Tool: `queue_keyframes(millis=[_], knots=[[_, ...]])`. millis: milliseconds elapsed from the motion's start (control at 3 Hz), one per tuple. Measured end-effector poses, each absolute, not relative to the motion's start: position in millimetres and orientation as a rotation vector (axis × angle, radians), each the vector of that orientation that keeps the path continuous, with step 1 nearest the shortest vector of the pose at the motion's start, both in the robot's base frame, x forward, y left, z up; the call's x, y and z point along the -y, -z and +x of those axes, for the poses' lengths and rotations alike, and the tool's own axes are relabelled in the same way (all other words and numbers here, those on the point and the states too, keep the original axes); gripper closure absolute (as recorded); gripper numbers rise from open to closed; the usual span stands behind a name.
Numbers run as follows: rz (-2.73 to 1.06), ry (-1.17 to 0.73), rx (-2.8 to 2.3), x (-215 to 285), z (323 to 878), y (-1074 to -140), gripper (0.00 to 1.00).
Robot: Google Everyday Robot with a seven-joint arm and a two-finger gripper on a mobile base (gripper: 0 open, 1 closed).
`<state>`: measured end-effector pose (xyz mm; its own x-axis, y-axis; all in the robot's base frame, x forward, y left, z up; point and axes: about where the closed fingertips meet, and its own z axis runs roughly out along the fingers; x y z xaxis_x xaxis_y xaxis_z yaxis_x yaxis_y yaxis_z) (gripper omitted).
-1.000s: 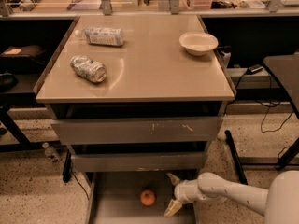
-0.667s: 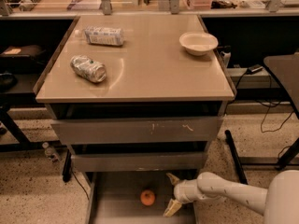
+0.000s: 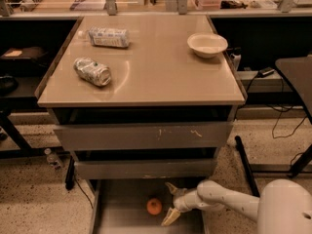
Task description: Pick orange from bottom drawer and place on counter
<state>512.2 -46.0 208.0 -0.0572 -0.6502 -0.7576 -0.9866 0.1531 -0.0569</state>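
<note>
The orange (image 3: 154, 206) lies on the grey floor of the pulled-out bottom drawer (image 3: 122, 213), near its middle. My gripper (image 3: 167, 202) is low inside the drawer, just right of the orange and not touching it, with its two tan fingers (image 3: 170, 217) spread open toward the fruit. The white arm reaches in from the lower right. The beige counter (image 3: 156, 67) is above, on top of the grey cabinet.
On the counter lie a crushed silver can (image 3: 92, 71), a plastic bottle (image 3: 108, 37) and a white bowl (image 3: 207, 44). Two upper grey drawers (image 3: 141, 136) overhang the bottom one. Cables and a table leg (image 3: 246, 165) stand to the right; speckled floor lies around.
</note>
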Motion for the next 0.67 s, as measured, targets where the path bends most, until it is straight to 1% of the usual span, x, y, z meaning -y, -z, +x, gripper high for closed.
queue_keyframes(millis=[667], knots=[[-1.574,-0.781,-1.791,7,518,-169,0.0]])
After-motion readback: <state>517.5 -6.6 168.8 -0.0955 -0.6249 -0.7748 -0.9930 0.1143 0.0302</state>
